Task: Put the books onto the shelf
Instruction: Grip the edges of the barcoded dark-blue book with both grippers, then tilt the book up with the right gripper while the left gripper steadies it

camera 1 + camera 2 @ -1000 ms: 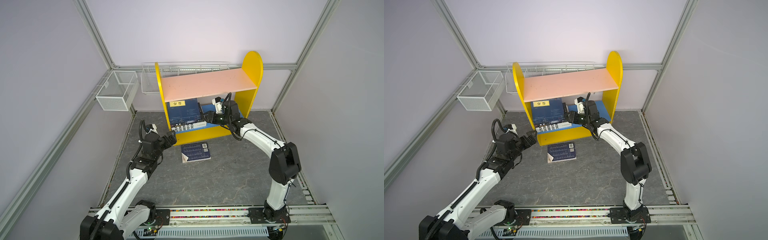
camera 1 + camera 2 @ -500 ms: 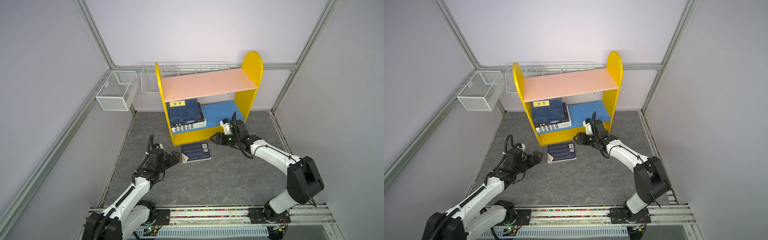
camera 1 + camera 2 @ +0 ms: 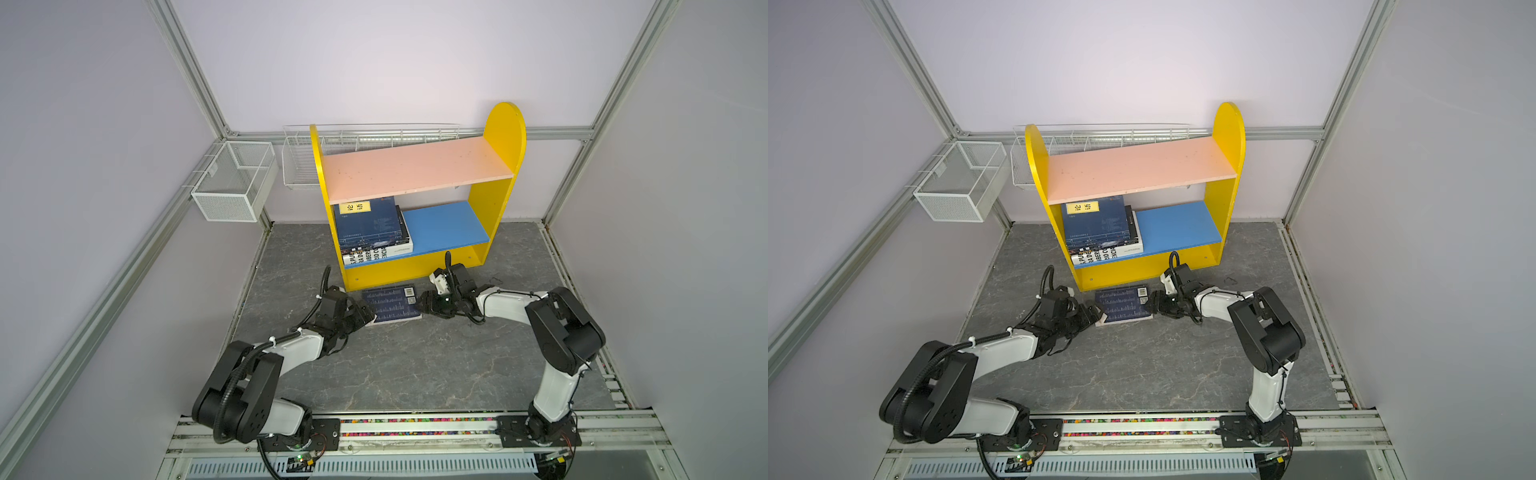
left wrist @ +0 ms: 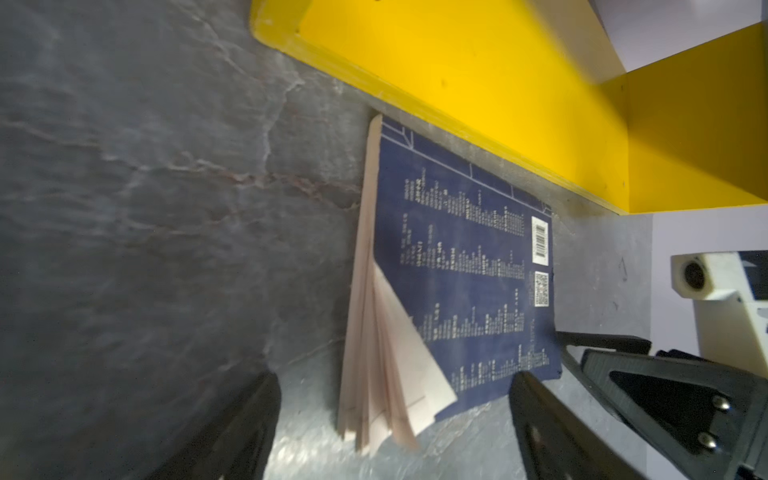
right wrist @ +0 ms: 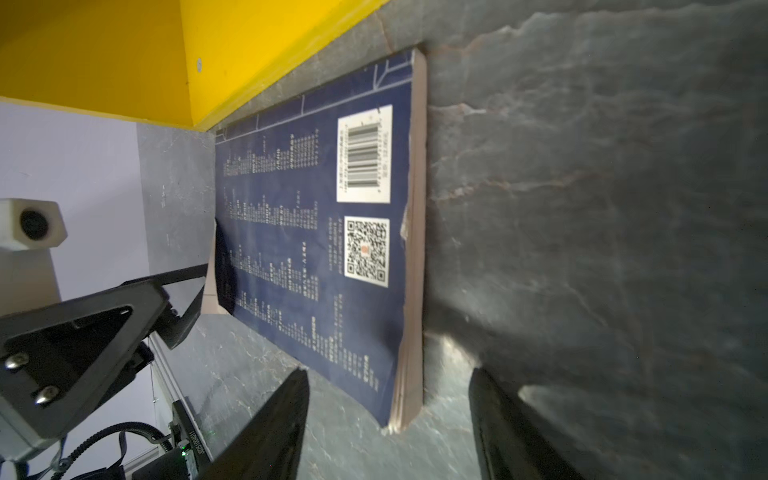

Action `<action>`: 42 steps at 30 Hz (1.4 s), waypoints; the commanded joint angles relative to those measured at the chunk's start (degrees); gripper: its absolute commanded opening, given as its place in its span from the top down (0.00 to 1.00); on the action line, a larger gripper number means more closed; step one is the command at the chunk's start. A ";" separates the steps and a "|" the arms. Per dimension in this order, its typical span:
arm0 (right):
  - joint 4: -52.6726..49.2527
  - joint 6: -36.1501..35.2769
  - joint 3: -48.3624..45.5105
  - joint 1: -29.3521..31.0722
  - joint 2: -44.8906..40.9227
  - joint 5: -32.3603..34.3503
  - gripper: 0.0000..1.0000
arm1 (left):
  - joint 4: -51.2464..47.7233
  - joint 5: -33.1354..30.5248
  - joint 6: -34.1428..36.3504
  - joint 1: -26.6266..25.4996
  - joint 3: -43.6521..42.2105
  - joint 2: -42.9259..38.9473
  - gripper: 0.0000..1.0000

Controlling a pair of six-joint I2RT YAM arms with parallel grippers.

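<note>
A navy blue book lies flat on the gray floor, in the middle of both top views, just below the yellow shelf. The left gripper is at its lower left corner and the right gripper at its right edge. Both have their fingers spread apart and hold nothing. More books are stacked on the left of the blue board.

The left gripper and right gripper have dropped beside the book.
</note>
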 commanded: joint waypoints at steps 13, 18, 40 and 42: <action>12.43 7.69 0.75 1.34 2.89 -12.16 0.78 | 6.63 2.80 -2.62 -1.11 0.95 4.22 0.21; 8.57 6.23 1.98 1.87 2.16 -9.77 0.87 | 5.21 1.80 -2.34 -1.16 0.99 2.38 0.21; -16.28 -42.34 -3.15 22.80 -40.06 46.26 0.93 | -14.89 17.39 -28.70 1.01 9.12 -26.14 0.06; -16.45 -44.44 -3.27 25.07 -41.63 48.44 0.93 | -10.50 20.07 -33.41 1.02 8.79 -24.85 0.07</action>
